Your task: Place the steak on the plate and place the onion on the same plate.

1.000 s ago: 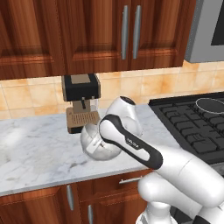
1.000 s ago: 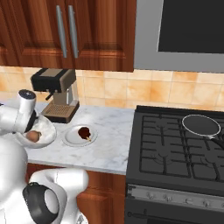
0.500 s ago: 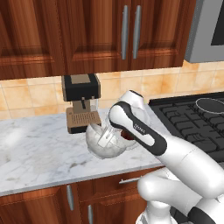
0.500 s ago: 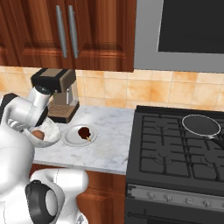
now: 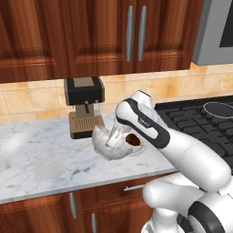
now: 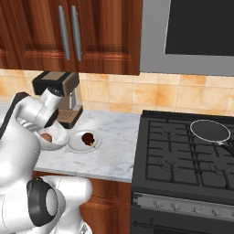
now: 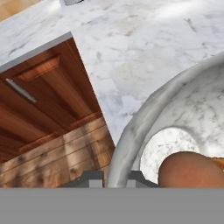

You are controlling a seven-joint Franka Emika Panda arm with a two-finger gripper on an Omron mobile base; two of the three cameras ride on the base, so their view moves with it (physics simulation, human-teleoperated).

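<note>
Over the bowl [image 7: 175,118], fingers [image 7: 91,178] straddle its rim beside the onion [image 7: 192,169].

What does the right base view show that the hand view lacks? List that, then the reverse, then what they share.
Right base view adds the steak lying on the plate, the coffee machine, the stove and its pan. Hand view adds the fingers either side of the bowl rim. Both show the onion in the bowl above the marble counter.
</note>
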